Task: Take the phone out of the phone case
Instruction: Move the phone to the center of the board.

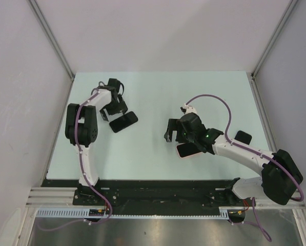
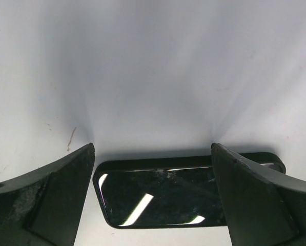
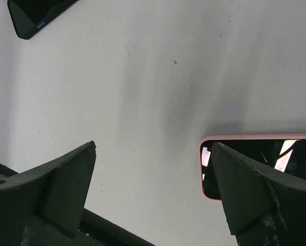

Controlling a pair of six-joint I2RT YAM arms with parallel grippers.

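Note:
A phone (image 1: 190, 149) with a dark screen lies flat in a pink phone case (image 1: 180, 151) right of the table's middle. My right gripper (image 1: 174, 134) hovers open just beyond its far-left end. In the right wrist view the pink case rim (image 3: 255, 137) and the screen (image 3: 291, 156) sit partly behind the right finger, with only bare table between the tips (image 3: 154, 144). A second, black-rimmed phone (image 1: 123, 121) lies at the left. My left gripper (image 1: 114, 109) stands open over it; its glossy screen (image 2: 158, 195) spans the space between the fingers (image 2: 153, 148).
A small black flat object (image 1: 243, 137) rests near the right edge, beside the right forearm. The black phone's corner (image 3: 37, 15) shows at the top left of the right wrist view. Grey walls enclose the pale table (image 1: 158, 92) on three sides.

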